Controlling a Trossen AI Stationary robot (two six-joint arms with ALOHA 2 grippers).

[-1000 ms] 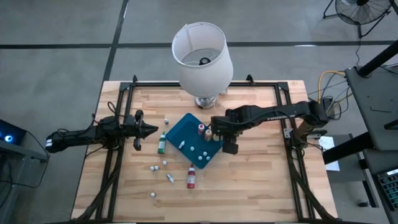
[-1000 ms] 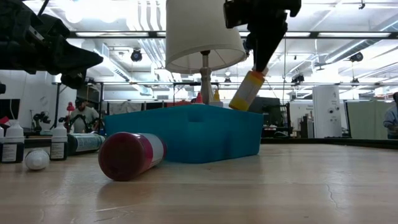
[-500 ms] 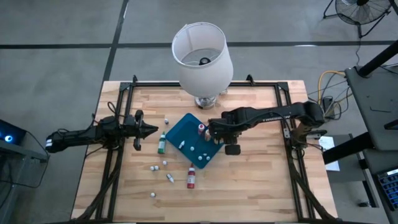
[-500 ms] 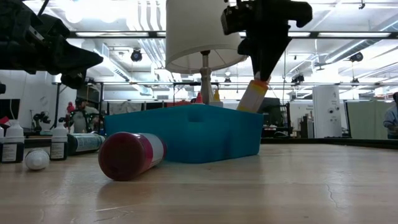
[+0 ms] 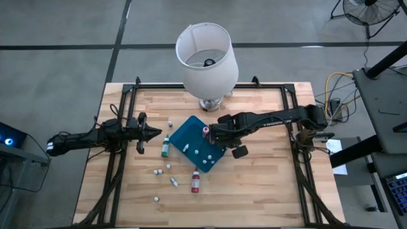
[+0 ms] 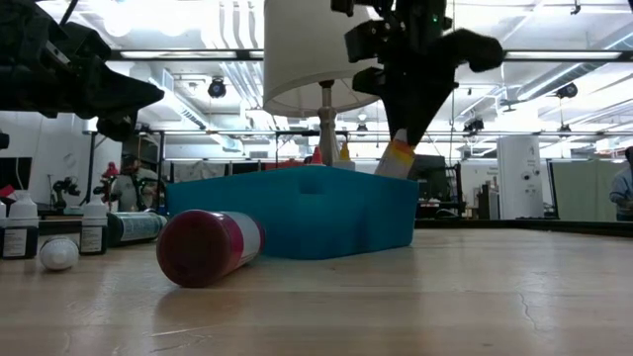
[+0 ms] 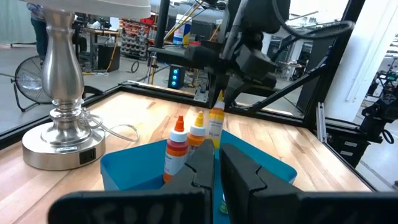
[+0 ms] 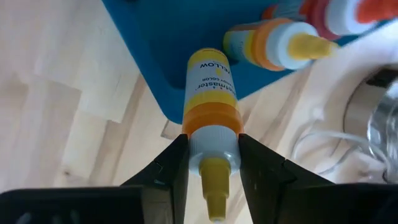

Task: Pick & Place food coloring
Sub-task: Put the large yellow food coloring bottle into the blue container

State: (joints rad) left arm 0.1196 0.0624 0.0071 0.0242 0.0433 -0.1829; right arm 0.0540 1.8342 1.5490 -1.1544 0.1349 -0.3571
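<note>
Overhead straight down, low table-level across, two wrist close-ups; blue tray [image 5: 198, 145] common to all four.

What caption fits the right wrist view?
Right gripper fingers hold a yellow food coloring bottle above the blue tray.

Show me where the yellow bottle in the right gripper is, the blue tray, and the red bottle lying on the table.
yellow bottle [image 8: 211, 84]: right wrist view, on its label.
blue tray [image 6: 297, 213]: low view, on its front wall.
red bottle [image 6: 203, 247]: low view, on its round end.
</note>
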